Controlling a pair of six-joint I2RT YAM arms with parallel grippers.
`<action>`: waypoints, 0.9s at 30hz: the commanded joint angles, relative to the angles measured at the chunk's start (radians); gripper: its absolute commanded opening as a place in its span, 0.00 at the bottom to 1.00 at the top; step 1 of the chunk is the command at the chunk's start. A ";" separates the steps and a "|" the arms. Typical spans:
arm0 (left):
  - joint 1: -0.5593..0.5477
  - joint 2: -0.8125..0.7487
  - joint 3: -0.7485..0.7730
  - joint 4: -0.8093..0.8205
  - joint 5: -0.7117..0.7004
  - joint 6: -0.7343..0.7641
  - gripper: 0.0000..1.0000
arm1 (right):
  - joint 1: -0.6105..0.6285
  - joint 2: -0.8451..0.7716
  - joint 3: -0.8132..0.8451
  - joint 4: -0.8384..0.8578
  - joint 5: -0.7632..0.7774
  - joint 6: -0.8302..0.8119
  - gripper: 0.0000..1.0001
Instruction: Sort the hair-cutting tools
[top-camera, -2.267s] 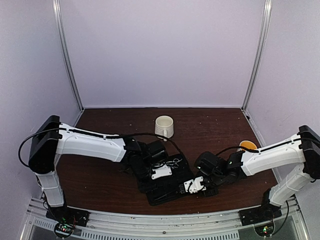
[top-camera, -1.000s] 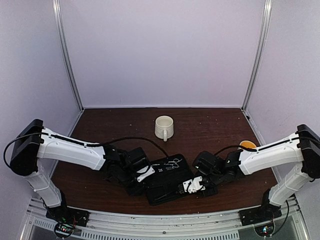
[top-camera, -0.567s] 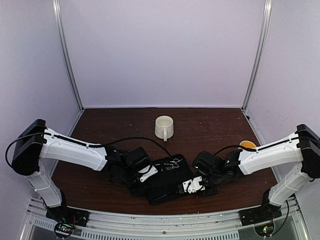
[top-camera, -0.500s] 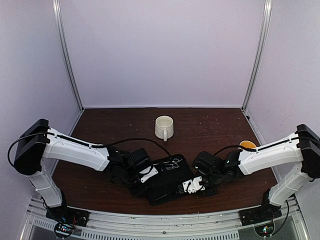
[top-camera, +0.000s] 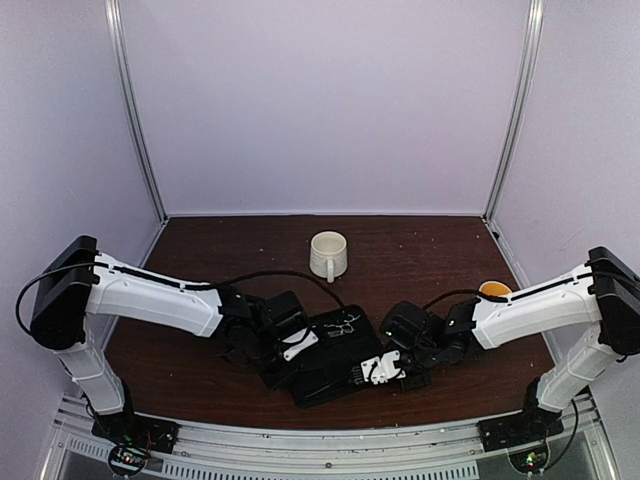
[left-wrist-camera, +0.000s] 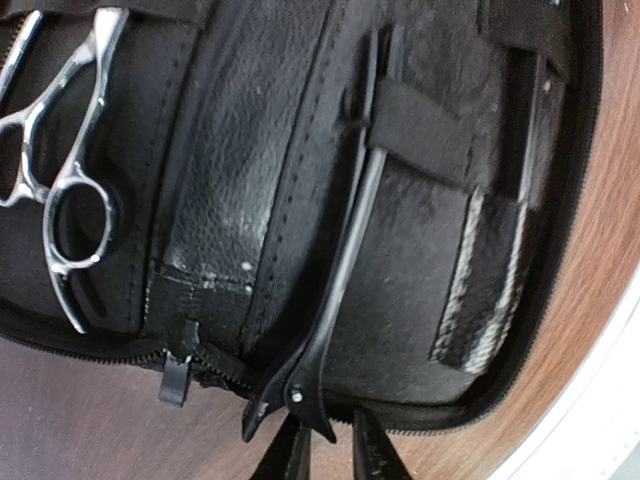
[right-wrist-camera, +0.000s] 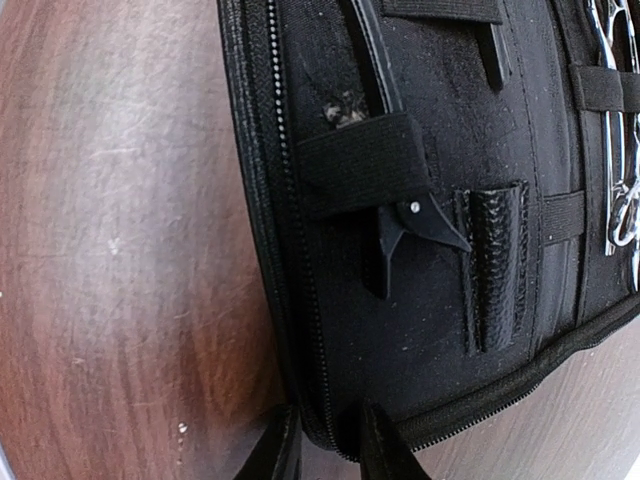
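Left gripper (left-wrist-camera: 325, 455): shifted from above the middle of the case (left-wrist-camera: 250, 200) to its left edge. Jaws narrowed; grasp cannot be told. Right gripper (right-wrist-camera: 325, 450): clamped on case rim. Scissors (left-wrist-camera: 60, 180): in case, ahead-left of left fingertips. Clip (left-wrist-camera: 340, 270): under strap, tail just ahead of them.

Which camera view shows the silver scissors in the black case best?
The left wrist view: the silver scissors lie close, finger rings clear, though cropped at the edge. The right wrist view catches only a strip at its right edge; the top view gives small glints on the black case.
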 joint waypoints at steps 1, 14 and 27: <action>0.000 0.042 0.080 -0.046 -0.034 0.012 0.21 | -0.003 0.058 -0.020 0.020 0.070 0.016 0.21; 0.000 0.012 0.053 -0.064 -0.026 0.014 0.00 | 0.003 0.059 -0.022 0.018 0.072 0.011 0.21; 0.003 0.041 0.147 -0.164 0.079 0.221 0.00 | 0.007 0.068 -0.020 0.018 0.080 0.015 0.20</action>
